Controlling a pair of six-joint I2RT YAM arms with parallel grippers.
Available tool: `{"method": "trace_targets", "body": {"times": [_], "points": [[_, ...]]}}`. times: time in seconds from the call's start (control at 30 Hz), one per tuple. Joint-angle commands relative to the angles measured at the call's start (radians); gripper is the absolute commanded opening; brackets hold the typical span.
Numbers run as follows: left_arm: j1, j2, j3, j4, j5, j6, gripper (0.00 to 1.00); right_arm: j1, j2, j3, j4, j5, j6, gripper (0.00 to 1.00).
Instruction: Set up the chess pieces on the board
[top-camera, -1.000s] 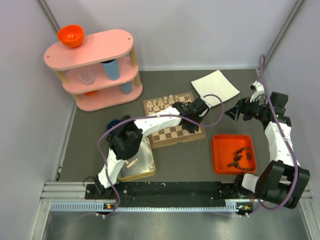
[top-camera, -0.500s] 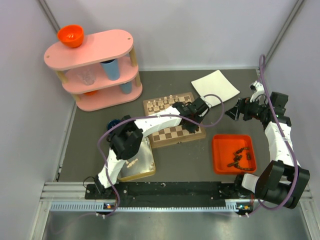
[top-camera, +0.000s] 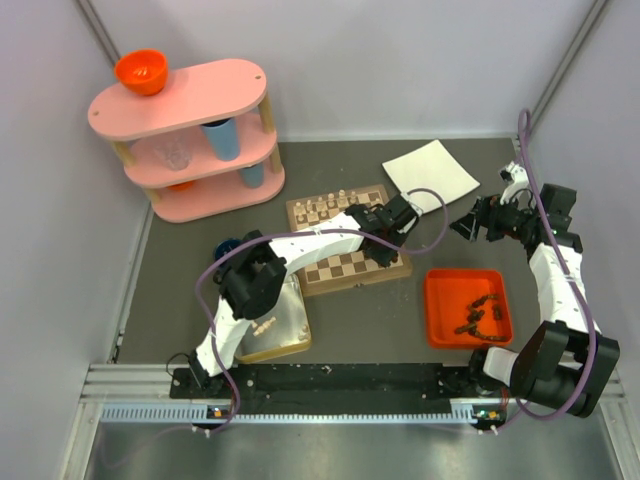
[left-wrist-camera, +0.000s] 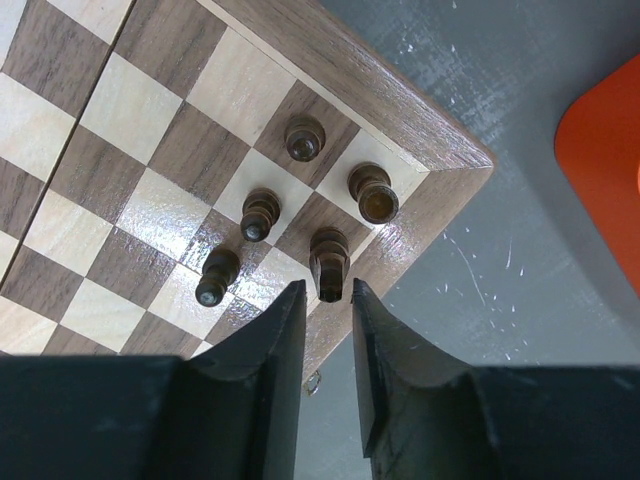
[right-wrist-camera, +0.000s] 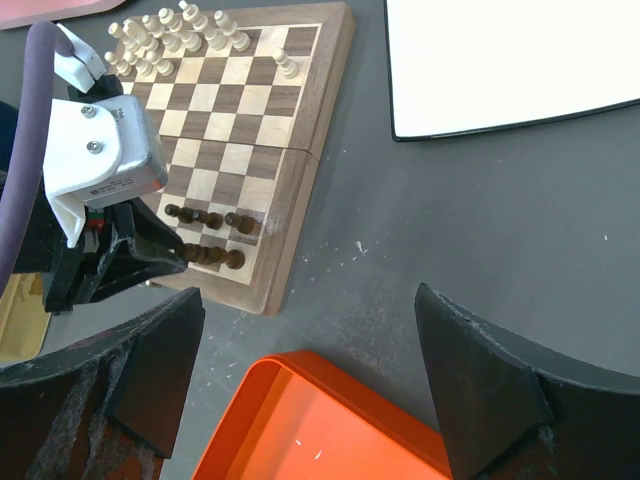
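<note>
- Five dark pieces (left-wrist-camera: 260, 214) stand upright, bunched on the squares of one corner of the board (left-wrist-camera: 120, 110), the corner toward the orange tray (left-wrist-camera: 610, 150).
- My left gripper (left-wrist-camera: 328, 288) hangs low over that corner. Its tips flank the dark piece on the square next to the rim.
- The gap between my left fingers is narrow, barely wider than that piece. I cannot tell whether they press it or only straddle it.
- The pale pieces (right-wrist-camera: 170, 40) crowd the board's far end, and one of them stands apart from the rest along that end.
- The board lies mid-table, with my left arm stretched across it.
- The tray sits near the board's dark corner but not touching it, and holds a heap (top-camera: 478, 315) of more dark chessmen.
- My right gripper (right-wrist-camera: 307, 300) hovers with its fingers spread wide and nothing between them. It is above the grey table (right-wrist-camera: 420, 220), between the board, the tray and a white square (right-wrist-camera: 510, 60).
- A tin (top-camera: 295, 330) with small pale bits in it lies at the board's near left.
- A pink shelf (top-camera: 190, 135) stands at the far left.
</note>
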Motion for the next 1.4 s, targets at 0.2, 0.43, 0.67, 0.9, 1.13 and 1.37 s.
{"method": "trace_targets", "body": {"times": [0.2, 0.43, 0.67, 0.9, 1.13, 1.37], "points": [[0.001, -0.055, 0.039, -0.007, -0.004, -0.012, 0.36, -0.014, 0.002, 0.034, 0.010, -0.005, -0.015, 0.86], [-0.001, -0.108, 0.037, -0.015, 0.011, -0.017, 0.54, -0.015, 0.005, 0.034, 0.008, -0.005, -0.021, 0.86], [-0.002, -0.286, -0.048, 0.034, 0.015, -0.023, 0.59, -0.015, -0.004, 0.037, -0.019, -0.046, -0.078, 0.87], [0.012, -0.597, -0.329, 0.206, -0.029, 0.058, 0.88, -0.014, -0.059, 0.000, -0.125, -0.115, -0.328, 0.99], [0.206, -0.945, -0.634, 0.262, 0.043, 0.149, 0.98, -0.012, -0.021, 0.066, -0.508, -0.068, -0.665, 0.99], [0.232, -1.069, -0.797, 0.262, -0.034, 0.256, 0.98, 0.092, 0.016, 0.054, -0.690, 0.285, -0.779, 0.83]]}}
